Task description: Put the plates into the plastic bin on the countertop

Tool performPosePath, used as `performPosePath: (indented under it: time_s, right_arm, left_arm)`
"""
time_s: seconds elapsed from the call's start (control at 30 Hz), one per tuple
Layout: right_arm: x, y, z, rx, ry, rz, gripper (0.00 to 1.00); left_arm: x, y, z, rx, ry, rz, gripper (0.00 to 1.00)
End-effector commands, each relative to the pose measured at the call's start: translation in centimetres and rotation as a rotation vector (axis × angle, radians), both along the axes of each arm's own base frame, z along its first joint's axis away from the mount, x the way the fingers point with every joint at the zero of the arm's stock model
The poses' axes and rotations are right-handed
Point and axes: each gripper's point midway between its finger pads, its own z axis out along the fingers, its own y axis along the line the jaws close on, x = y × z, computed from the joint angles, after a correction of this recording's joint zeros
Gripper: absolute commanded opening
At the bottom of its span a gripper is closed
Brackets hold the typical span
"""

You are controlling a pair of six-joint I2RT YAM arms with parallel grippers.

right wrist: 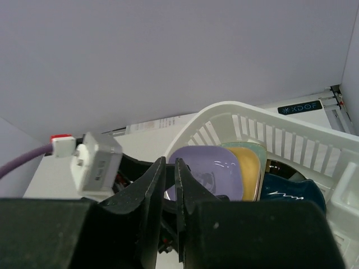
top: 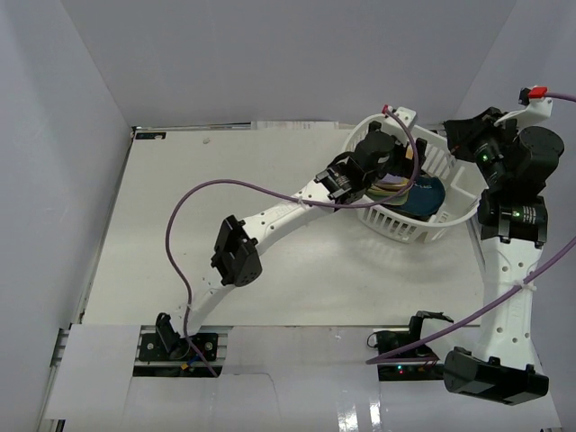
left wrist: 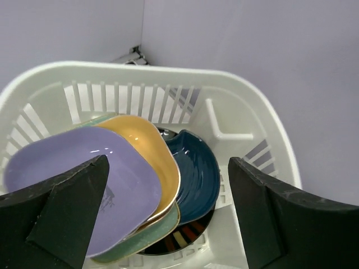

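Left hand (left wrist: 168, 163) released wide over lavender plate (left wrist: 84, 171) in bin (left wrist: 238, 101); right hand (right wrist: 170, 168) clenched, empty.

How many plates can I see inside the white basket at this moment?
5. The lavender plate lies on top, at the left of the white basket. The yellow plate is under it, then the green plate. The dark blue plate is to the right, and the dark round plate lowest. More may be hidden.
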Motion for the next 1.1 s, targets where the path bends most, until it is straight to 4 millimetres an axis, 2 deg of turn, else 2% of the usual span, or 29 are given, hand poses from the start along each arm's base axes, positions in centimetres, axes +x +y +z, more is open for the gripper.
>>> performPosePath:
  time_s: [0.0, 0.03, 0.07, 0.1, 0.13, 0.17, 0.2, 0.23, 0.27, 0.3, 0.33, 0.37, 0.4, 0.43, 0.47, 0.5, 0.53, 0.57, 0.6, 0.63, 0.67, 0.7, 0.73, 0.77, 0.8, 0.87, 0.97, 1.03, 1.07]
  right_arm:
    - [-1.8, 0.7, 4.3, -0.006, -0.104, 0.021, 0.19]
    - [-2.1, 0.8, 4.5, -0.008, -0.11, 0.03, 0.2]
    - [-2.6, 1.7, 4.8, -0.014, -0.126, 0.074, 0.23]
    - [-2.8, 2.2, 4.8, -0.02, -0.129, 0.106, 0.26]
    - [-3.8, 3.7, 5.2, -0.025, -0.153, 0.193, 0.28]
    - [-3.9, 4.5, 4.1, -0.014, -0.14, 0.245, 0.3]
    - [-4.2, 5.3, 3.8, -0.004, -0.142, 0.293, 0.34]
    - [-5.2, 6.2, 3.7, 0.001, -0.158, 0.348, 0.36]
    - [-5.8, 7.7, 2.6, 0.028, -0.156, 0.457, 0.4]
    - [-6.5, 8.7, 2.3, 0.039, -0.164, 0.515, 0.43]
    - [-7.3, 9.6, 2.0, 0.048, -0.171, 0.569, 0.46]
    - [-7.9, 10.4, 2.1, 0.058, -0.193, 0.622, 0.52]
    - [-8.2, 11.6, 0.8, 0.07, -0.175, 0.672, 0.56]
    - [-8.9, 12.5, 0.5, 0.07, -0.182, 0.706, 0.61]
    - [-8.8, 13.0, 0.0, 0.077, -0.179, 0.711, 0.67]
    - [-9.2, 14.2, -0.6, 0.063, -0.179, 0.748, 0.93]
    - [-10.2, 16.8, -2.1, 0.074, -0.135, 0.833, 0.9]
    - [-10.0, 17.7, -3.1, 0.068, -0.114, 0.831, 0.9]
    - [-11.6, 20.2, -4.1, 0.029, -0.109, 0.922, 0.9]
    - [-12.0, 21.4, -6.1, 0.013, -0.059, 0.954, 0.9]
    - [-12.1, 22.2, -7.1, -0.007, -0.051, 0.958, 0.9]
    - [-13.4, 23.6, -8.0, -0.025, -0.046, 1.012, 0.9]
    - [-13.8, 23.9, -10.3, -0.048, -0.015, 1.018, 0.9]
    - [-13.5, 23.9, -11.6, -0.058, -0.001, 0.985, 0.9]
    - [-13.7, 24.0, -12.7, -0.063, 0.006, 0.985, 0.9]
    - [-14.1, 24.2, -15.6, -0.075, 0.045, 0.986, 0.9]
    - [-14.0, 24.3, -18.1, -0.091, 0.094, 0.977, 0.9]
    - [-13.8, 24.3, -18.5, -0.108, 0.097, 0.96, 0.9]
    - [-13.3, 24.2, -18.2, -0.117, 0.077, 0.934, 0.9]
  left_arm:
    - [-3.6, 5.8, 17.3, -0.242, -0.165, -0.007, 0.98]
    - [-4.2, 6.8, 18.7, -0.263, -0.172, -0.006, 0.98]
    - [-5.4, 9.0, 20.9, -0.289, -0.179, 0.003, 0.98]
    - [-6.1, 10.3, 21.8, -0.298, -0.181, 0.009, 0.98]
    - [-6.7, 11.6, 22.4, -0.299, -0.183, 0.017, 0.98]
    - [-7.0, 12.1, 19.8, -0.244, -0.143, 0.023, 0.98]
    - [-8.8, 15.8, 22.9, -0.294, -0.163, 0.042, 0.98]
    - [-9.5, 17.3, 22.6, -0.288, -0.156, 0.053, 0.98]
    - [-9.7, 17.9, 18.2, -0.206, -0.105, 0.067, 0.98]
    - [-10.0, 20.1, 17.5, -0.194, -0.09, 0.123, 0.98]
    - [-11.9, 23.7, 19.5, -0.255, -0.091, 0.145, 0.98]
    - [-12.4, 25.4, 17.9, -0.228, -0.062, 0.171, 0.98]
    - [-12.9, 26.5, 13.8, -0.161, -0.01, 0.196, 0.98]
    - [-13.5, 28.3, 12.8, -0.159, 0.01, 0.226, 0.98]
    - [-15.4, 31.3, 13.4, -0.214, 0.027, 0.232, 0.98]
    - [-16.0, 32.2, 9.4, -0.161, 0.078, 0.242, 0.98]
    - [-16.7, 33.7, 8.2, -0.164, 0.101, 0.266, 0.98]
    - [-18.4, 36.1, 8.1, -0.217, 0.133, 0.275, 0.98]
    - [-19.0, 37.2, 6.9, -0.219, 0.155, 0.285, 0.98]
    - [-19.8, 38.1, 3.6, -0.161, 0.198, 0.289, 0.98]
    - [-21.0, 39.7, 4.1, -0.23, 0.207, 0.283, 0.98]
    - [-21.6, 40.5, 3.4, -0.243, 0.222, 0.283, 0.98]
    - [-22.2, 41.0, 1.9, -0.236, 0.242, 0.281, 0.98]
    - [-22.9, 41.3, 1.3, -0.24, 0.255, 0.257, 0.98]
    - [-23.8, 42.4, 1.9, -0.297, 0.242, 0.24, 0.98]
    - [-24.5, 43.0, 0.9, -0.309, 0.249, 0.229, 0.98]
    - [-24.9, 44.0, 0.7, -0.323, 0.238, 0.235, 0.98]
    - [-24.8, 44.1, 0.7, -0.298, 0.236, 0.241, 0.98]
    - [-24.8, 44.1, 1.4, -0.297, 0.225, 0.237, 0.98]
